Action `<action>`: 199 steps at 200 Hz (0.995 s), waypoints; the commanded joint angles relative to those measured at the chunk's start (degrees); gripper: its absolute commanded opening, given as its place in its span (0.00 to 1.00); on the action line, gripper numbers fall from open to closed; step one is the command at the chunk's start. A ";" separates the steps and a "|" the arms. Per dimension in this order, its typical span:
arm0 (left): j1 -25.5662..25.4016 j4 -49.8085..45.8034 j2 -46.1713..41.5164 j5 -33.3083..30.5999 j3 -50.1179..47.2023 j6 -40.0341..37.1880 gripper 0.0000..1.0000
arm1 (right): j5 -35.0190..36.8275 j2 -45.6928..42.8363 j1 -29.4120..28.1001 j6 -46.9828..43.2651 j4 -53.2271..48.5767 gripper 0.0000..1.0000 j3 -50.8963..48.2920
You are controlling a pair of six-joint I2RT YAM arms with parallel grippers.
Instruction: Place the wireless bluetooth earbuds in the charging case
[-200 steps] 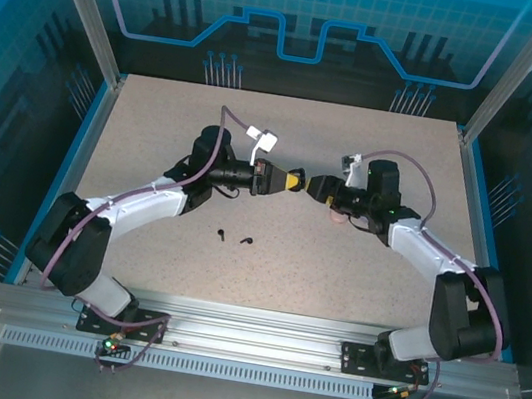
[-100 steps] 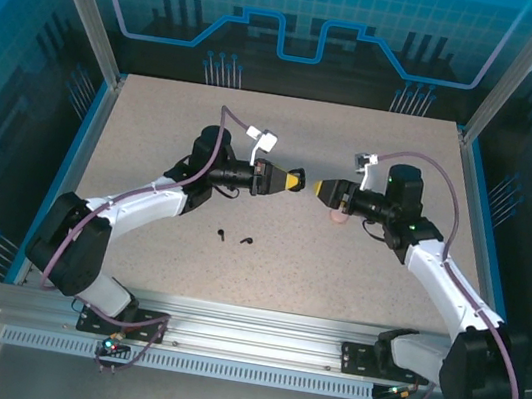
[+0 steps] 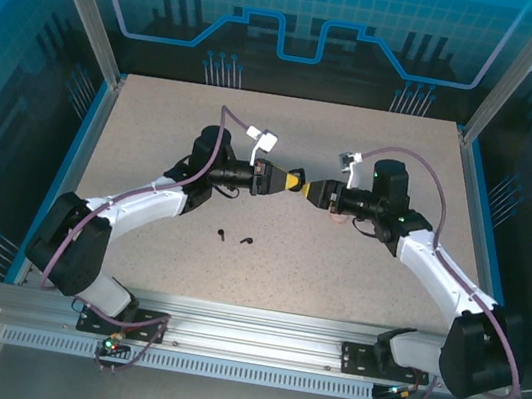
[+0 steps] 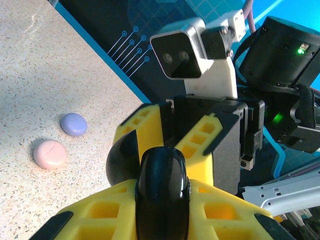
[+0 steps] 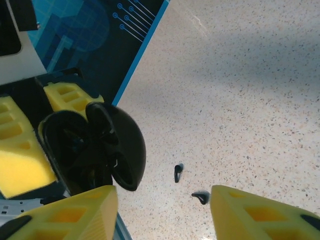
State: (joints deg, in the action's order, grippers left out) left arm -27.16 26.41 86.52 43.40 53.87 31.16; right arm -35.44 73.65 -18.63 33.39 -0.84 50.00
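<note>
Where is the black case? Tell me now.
The black case, lid open, is above the middle of the table in the top view, clamped in the left gripper, facing the right gripper.

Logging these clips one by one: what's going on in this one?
The left gripper holds a black charging case above the table, lid hinged open. The right gripper faces it at close range, fingers apart, gripping nothing. Two black earbuds lie loose on the table, not yet inserted. A pink case and a purple case sit closed side by side on it.
</note>
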 commanded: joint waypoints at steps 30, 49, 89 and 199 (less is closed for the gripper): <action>-0.18 2.19 -0.92 1.65 0.54 -0.39 0.00 | 0.69 2.81 -1.26 0.02 0.80 0.47 4.08; -0.18 2.54 -1.00 1.69 0.36 -0.29 0.00 | 0.77 3.54 -1.49 -0.15 0.24 0.44 4.87; -0.25 2.77 -0.91 1.50 0.54 -0.10 0.00 | 0.09 4.53 -1.91 -0.95 -0.04 0.28 5.03; 0.32 -1.84 -2.33 -2.47 0.77 -3.56 0.59 | 6.85 5.36 -2.90 -9.24 -12.40 0.00 13.77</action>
State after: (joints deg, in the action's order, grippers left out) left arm -26.79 26.79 86.50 41.28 53.87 30.79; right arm -33.87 78.63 -20.86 29.98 -6.11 58.33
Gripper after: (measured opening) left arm 0.421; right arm 0.043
